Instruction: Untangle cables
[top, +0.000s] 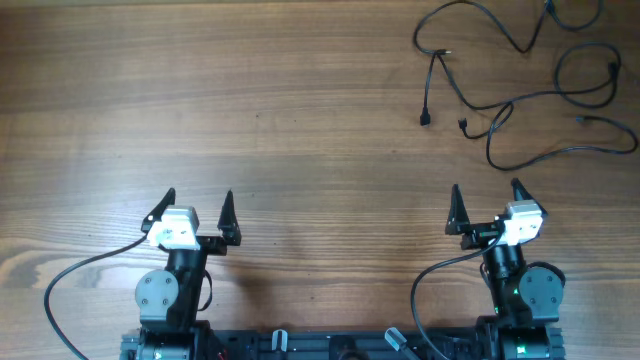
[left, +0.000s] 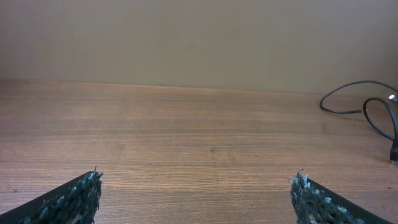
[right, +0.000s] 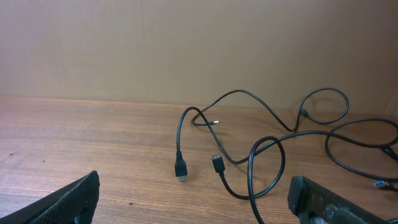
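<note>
The cables (top: 520, 95) lie as loose, overlapping black strands at the table's far right corner, with small plug ends pointing toward the middle. In the right wrist view the cables (right: 267, 149) loop across the wood just ahead of the fingers, two plugs lying side by side. My right gripper (top: 486, 204) stands open near the front edge, a short way below the strands, nothing between its fingers. My left gripper (top: 197, 211) stands open at the front left, far from them. The left wrist view catches only a cable loop (left: 367, 106) at its right edge.
The wooden table (top: 250, 110) stretches bare between the left arm and the far edge. A plain beige wall (left: 199, 37) rises behind it. Thicker black arm cables (top: 70, 290) trail from both bases along the front edge.
</note>
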